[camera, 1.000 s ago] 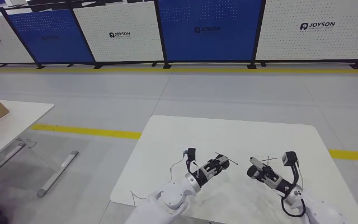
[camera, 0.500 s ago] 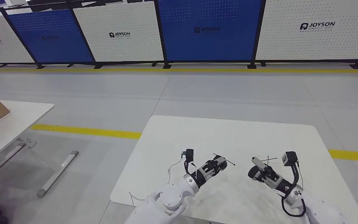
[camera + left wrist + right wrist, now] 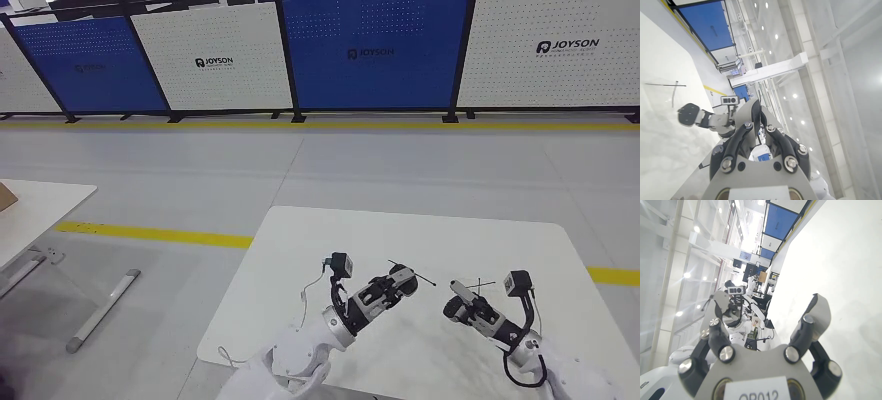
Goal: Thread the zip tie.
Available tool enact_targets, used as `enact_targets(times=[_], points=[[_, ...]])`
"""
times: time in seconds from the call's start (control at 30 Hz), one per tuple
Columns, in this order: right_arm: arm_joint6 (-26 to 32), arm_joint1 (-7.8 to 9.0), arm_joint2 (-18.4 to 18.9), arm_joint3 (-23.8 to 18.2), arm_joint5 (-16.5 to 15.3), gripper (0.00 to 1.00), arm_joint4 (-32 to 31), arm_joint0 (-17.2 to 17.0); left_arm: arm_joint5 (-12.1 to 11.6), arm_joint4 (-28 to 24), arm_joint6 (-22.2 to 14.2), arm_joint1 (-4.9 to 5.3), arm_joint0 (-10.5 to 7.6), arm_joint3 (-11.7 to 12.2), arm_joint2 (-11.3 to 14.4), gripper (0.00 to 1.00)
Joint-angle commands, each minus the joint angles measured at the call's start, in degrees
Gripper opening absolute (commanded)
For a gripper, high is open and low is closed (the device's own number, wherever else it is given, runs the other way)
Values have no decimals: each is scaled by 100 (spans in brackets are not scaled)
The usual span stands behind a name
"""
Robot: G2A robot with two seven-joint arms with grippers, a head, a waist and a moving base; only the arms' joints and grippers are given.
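My left gripper [image 3: 402, 277] is above the white table [image 3: 400, 232], shut on a thin black zip tie [image 3: 426, 280] whose free end pokes out toward the other arm. In the left wrist view its fingers [image 3: 756, 110] are pressed together. My right gripper [image 3: 456, 296] is a short way off, facing the left one, open and empty. Its two fingers [image 3: 817, 306] stand wide apart in the right wrist view. Two more black zip ties [image 3: 480, 287] lie crossed on the table just beyond the right gripper, and the left wrist view shows these loose ties [image 3: 664, 84] too.
The table's near edge [image 3: 300, 362] lies close below both arms. White table surface stretches out behind the grippers. Blue and white panels [image 3: 375, 55] stand far back across the floor, and another table's corner [image 3: 40, 205] sits at the left.
My left gripper has risen and shifted toward the right gripper, carrying the zip tie, so its tip is closer to the right fingers. The right arm has hardly moved.
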Motion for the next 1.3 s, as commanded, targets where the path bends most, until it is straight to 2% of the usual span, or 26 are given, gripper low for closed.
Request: enact_targets(times=[0.0, 0.33, 0.43, 0.6, 1.13, 1.2, 1.27], points=[[0, 0, 0, 0, 0, 100, 0, 0, 49, 45, 31, 12, 101, -253, -13, 0], [0, 0, 0, 0, 0, 100, 0, 0, 85, 11, 67, 12, 116, -251, -17, 0], [0, 0, 0, 0, 0, 100, 0, 0, -21, -400, 43, 12, 116, -199, -143, 0], [0, 0, 0, 0, 0, 100, 0, 0, -287, -1229, -290, 37, 214, -323, -423, 0], [0, 0, 0, 0, 0, 100, 0, 0, -287, -1187, -260, 43, 227, -333, -463, 0], [0, 0, 0, 0, 0, 100, 0, 0, -249, -852, -150, 42, 203, -276, -420, 0], [0, 0, 0, 0, 0, 100, 0, 0, -110, -520, -47, 29, 161, -152, -281, 0]])
